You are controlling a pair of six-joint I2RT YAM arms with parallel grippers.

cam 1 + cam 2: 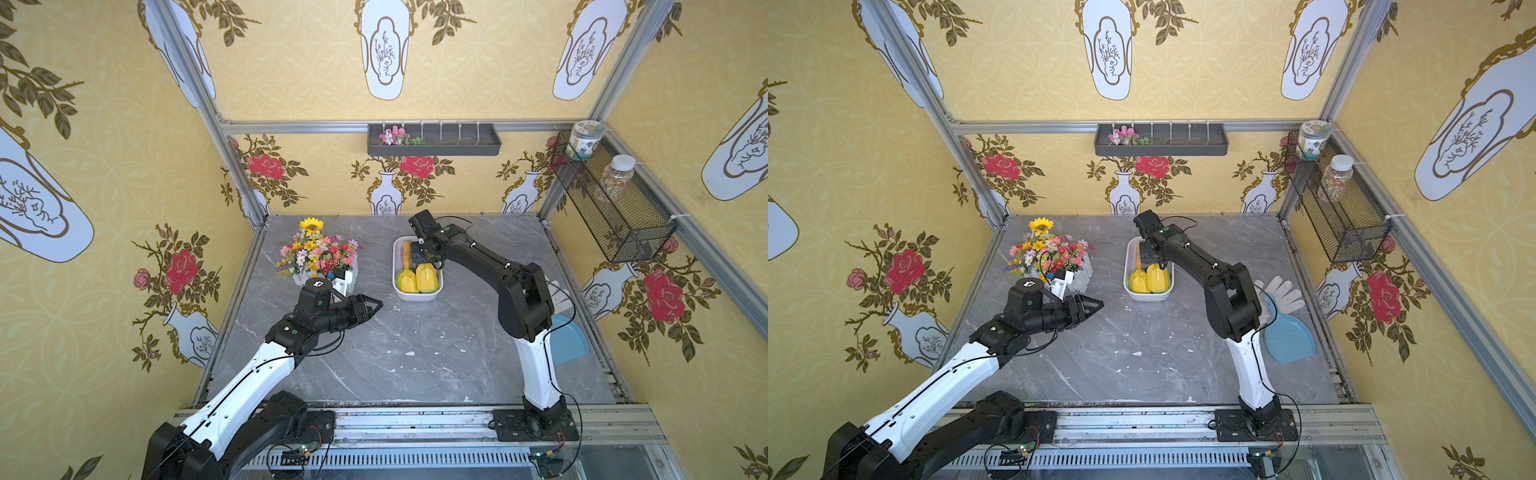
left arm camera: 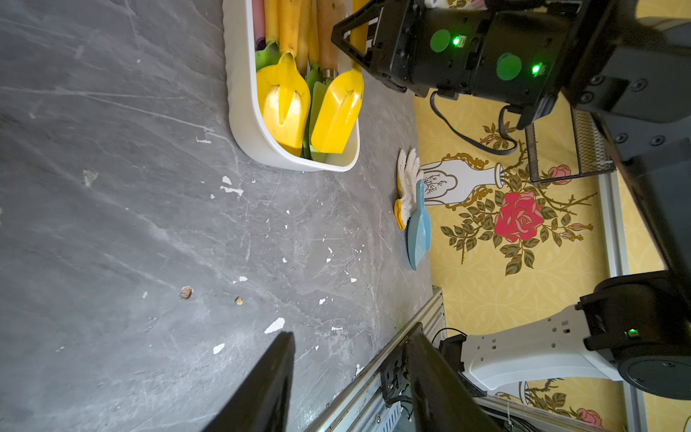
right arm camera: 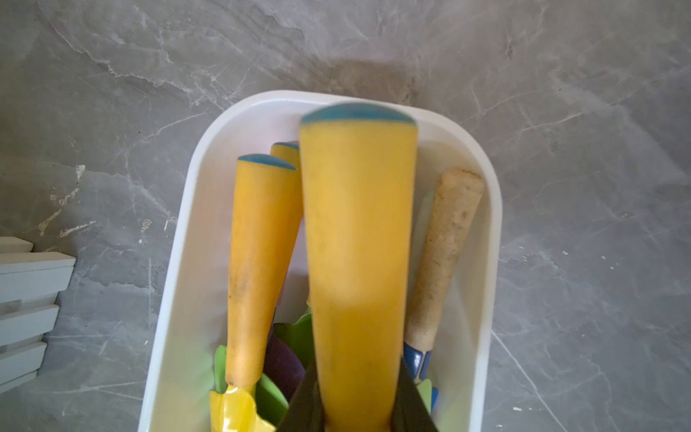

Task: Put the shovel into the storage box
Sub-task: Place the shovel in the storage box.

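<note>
**Shovel gripped over the storage box, blade and grip partly concealed**

**Hidden or unclear.** In the right wrist view the shovel [image 3: 357, 243] fills the middle as a blurred yellow handle with a blue end cap. Its blade is cut off at the frame edge. The right tool [image 3: 358, 389] shows only as two dark fingers, one against each side of that handle and closed on it. In both top views the right wrist covers the handle and the fingers. Only the yellow blade shows there, inside the storage box [image 1: 417, 296] at the end nearer the robot. Whether the blade rests on the items beneath cannot be told. The left tool [image 2: 351, 333] hangs over the counter [image 1: 395, 353], its fingers parted to a moderate gap with nothing between them.

**Surroundings.** The box also holds a second yellow shovel [image 1: 407, 282], green blades and a wooden-handled implement [image 3: 445, 254]. A flower arrangement [image 1: 318, 253] in a white picket planter stands to the left of the box, just behind the left wrist. A white glove [image 1: 1281, 293] and a blue dustpan [image 1: 1287, 336] lie touching near the counter's right edge, partly behind the right arm. A compartment tray [image 1: 434, 141] and a wire mesh basket [image 1: 611, 199] hang on the walls.

**Materials and shapes.** The box is a glossy white tub with rounded corners and low walls. The counter is grey, marble-patterned and flecked with white chips. The black mesh basket holds two jars.
</note>
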